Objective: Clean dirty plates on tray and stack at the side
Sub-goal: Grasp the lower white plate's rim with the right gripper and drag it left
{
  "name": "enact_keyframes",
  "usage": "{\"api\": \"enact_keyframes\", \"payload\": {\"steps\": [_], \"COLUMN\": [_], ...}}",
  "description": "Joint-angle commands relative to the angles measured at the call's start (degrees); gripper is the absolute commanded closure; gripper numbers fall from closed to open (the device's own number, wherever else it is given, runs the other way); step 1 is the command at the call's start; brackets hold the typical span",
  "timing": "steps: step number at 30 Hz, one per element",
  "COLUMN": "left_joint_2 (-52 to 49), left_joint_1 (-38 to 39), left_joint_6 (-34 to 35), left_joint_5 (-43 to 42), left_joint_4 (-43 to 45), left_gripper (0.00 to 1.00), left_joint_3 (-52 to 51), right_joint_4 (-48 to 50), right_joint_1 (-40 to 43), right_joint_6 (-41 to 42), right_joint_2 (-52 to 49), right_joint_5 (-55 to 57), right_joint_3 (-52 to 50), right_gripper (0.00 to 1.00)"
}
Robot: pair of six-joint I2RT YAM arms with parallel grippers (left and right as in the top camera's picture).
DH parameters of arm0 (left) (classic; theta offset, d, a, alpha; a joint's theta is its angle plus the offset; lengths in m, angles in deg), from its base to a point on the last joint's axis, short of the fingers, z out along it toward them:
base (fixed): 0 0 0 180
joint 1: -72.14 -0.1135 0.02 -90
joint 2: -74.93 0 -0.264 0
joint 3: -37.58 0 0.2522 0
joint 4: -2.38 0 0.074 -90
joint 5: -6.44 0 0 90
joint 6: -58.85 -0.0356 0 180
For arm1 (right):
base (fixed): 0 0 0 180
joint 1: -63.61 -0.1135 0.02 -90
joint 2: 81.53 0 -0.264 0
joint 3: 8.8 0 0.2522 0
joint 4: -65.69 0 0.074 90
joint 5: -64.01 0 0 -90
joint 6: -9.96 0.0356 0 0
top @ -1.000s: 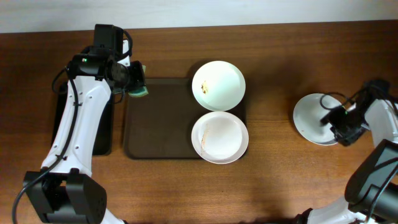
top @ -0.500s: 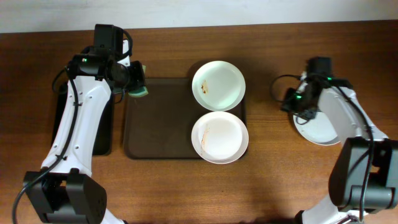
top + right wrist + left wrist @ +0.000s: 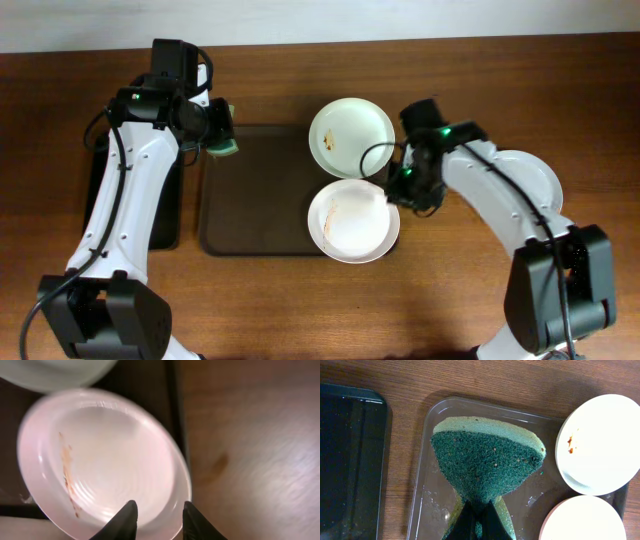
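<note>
The tray (image 3: 255, 200) lies at the middle of the bench (image 3: 450, 300), with two plates on its right side, one behind the other, their rims touching or nearly so. The far plate (image 3: 351, 137) overhangs the tray's back edge and shows a few small brown flecks near its left rim in the left wrist view. The near plate (image 3: 353, 221) juts over the tray's front and right edges and has a brown streak down its left half. A third plate (image 3: 538, 172) sits alone on the bench, well to the right of the tray and partly hidden under the right arm. The right tool (image 3: 157, 519) hangs at the near plate's right rim. Its fingers (image 3: 126, 521) are spread, with the rim showing in the gap between them. Whether they touch the plate cannot be told. The left tool (image 3: 479, 519) is pinching a green sponge (image 3: 485, 460), which fans out from the fingers with its dark scouring face toward the camera. It is held over the tray's back left corner, well apart from both plates. A black tray (image 3: 165, 215) lies just left of the brown one, partly under the left arm.
</note>
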Motion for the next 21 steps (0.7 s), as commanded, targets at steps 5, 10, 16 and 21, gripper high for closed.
{"api": "enact_keyframes", "payload": {"steps": [5,10,16,21], "left_joint_2": [-0.3,-0.3,-0.3,-0.3], "left_joint_1": [0.0,0.0,0.0,0.0], "left_joint_6": [0.5,0.5,0.5,0.5], "left_joint_5": [-0.4,-0.4,-0.4,-0.4], "left_joint_4": [0.1,0.1,0.1,0.1], "left_gripper": [0.99,0.99,0.99,0.99], "left_joint_3": [0.0,0.0,0.0,0.0], "right_joint_4": [-0.1,1.3,5.5,6.8], "right_joint_1": [-1.5,-1.5,-3.8,-4.9], "right_joint_6": [4.4,4.4,4.6,4.6], "right_joint_2": [0.4,0.4,0.0,0.1], "right_joint_5": [4.9,4.6,3.6,3.6], "right_joint_3": [-5.3,-8.3,-11.4,-11.8], "right_gripper": [0.69,0.69,0.70,0.85]}}
